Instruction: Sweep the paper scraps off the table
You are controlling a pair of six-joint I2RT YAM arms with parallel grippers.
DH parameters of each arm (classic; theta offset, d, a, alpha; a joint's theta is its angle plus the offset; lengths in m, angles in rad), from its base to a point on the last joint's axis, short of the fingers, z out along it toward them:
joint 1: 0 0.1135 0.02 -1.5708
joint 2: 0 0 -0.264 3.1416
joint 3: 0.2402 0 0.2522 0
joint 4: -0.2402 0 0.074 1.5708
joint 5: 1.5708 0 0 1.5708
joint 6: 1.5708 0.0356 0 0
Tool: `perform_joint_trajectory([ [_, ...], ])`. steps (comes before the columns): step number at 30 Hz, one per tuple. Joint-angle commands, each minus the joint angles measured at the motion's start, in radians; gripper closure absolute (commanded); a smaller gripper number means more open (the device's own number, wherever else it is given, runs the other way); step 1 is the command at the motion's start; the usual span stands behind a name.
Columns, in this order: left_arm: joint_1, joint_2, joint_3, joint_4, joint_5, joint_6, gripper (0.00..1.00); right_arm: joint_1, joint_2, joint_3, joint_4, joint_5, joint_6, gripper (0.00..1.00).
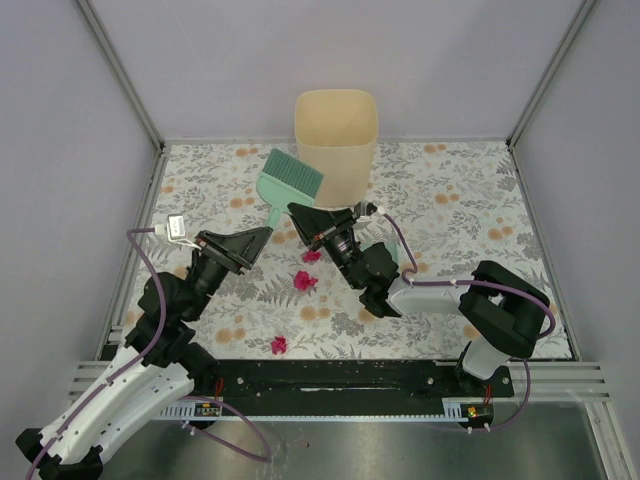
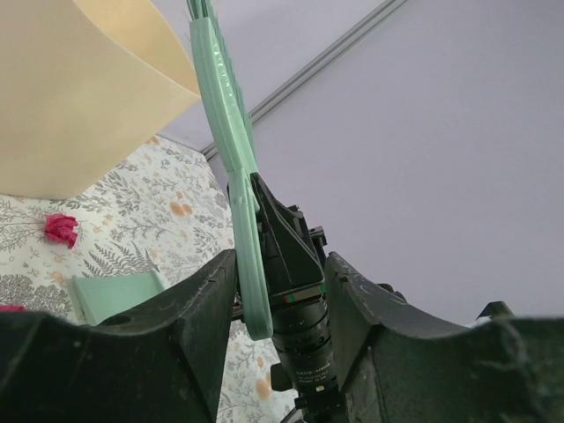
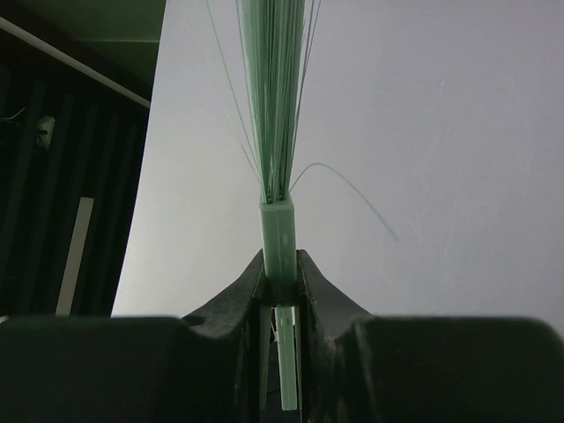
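A square counter (image 1: 480, 200), covered in white cloth printed with grey leaves and orange flowers, is seen from above, with two robot arms reaching in from its near edge. A tall beige plastic bin (image 1: 335, 130) stands at the middle of the far edge. Just in front of it, both arms meet at a mint-green plastic hand brush (image 1: 285, 182), which appears to be held up off the cloth with its bristled head toward the bin. The right fingers (image 3: 231, 304) are closed tight on the brush's thin green body just below the bristles, which fan away from the wrist camera. The left fingers (image 2: 207, 304) stand partly open on either side of the rounded end of the handle. One lies close against it and a gap shows on the other side, so they do not yet grip. This looks like a handover or a re-grip: the right arm steadies the brush so the left can take the handle at an angle fit for sweeping. The small crumpled magenta paper scraps (image 1: 304, 281) lie loose on the cloth. Two are near the middle of the counter, on the near side of the meeting fingers, and a third is close to the near edge, left of centre. Only three show from above; others may be hidden under the arms. Sweeping has probably not begun.
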Motion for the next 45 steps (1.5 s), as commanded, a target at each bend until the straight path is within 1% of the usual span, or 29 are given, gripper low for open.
perform_joint_trajectory([
  [1, -0.007, 0.026, -0.003, 0.125, 0.022, -0.018, 0.53, 0.013, -0.028, 0.007, 0.265, 0.062, -0.026, 1.0],
  [5, -0.018, 0.029, -0.019, 0.157, 0.012, -0.02, 0.55, 0.019, -0.018, 0.015, 0.267, 0.075, -0.025, 1.0],
  [9, -0.027, 0.049, -0.011, 0.158, -0.001, -0.02, 0.6, 0.022, -0.015, 0.016, 0.265, 0.084, -0.023, 1.0],
  [17, -0.044, 0.069, -0.016, 0.18, -0.028, -0.017, 0.64, 0.024, -0.013, 0.013, 0.265, 0.081, -0.029, 1.0],
  [23, -0.056, 0.063, -0.011, 0.175, -0.059, -0.004, 0.71, 0.024, -0.024, -0.005, 0.267, 0.094, -0.031, 1.0],
  [30, -0.062, 0.057, 0.0, 0.157, -0.091, 0.006, 0.71, 0.024, -0.038, -0.024, 0.265, 0.104, -0.037, 1.0],
  [34, -0.062, 0.063, 0.004, 0.152, -0.1, 0.017, 0.68, 0.024, -0.041, -0.027, 0.265, 0.101, -0.039, 1.0],
  [38, -0.064, 0.067, 0.012, 0.148, -0.105, 0.022, 0.67, 0.024, -0.042, -0.03, 0.265, 0.104, -0.036, 1.0],
  [43, -0.067, 0.075, 0.013, 0.148, -0.107, 0.022, 0.73, 0.024, -0.039, -0.028, 0.265, 0.104, -0.039, 1.0],
  [45, -0.072, 0.081, 0.02, 0.137, -0.105, 0.025, 0.79, 0.024, -0.038, -0.03, 0.267, 0.101, -0.036, 1.0],
])
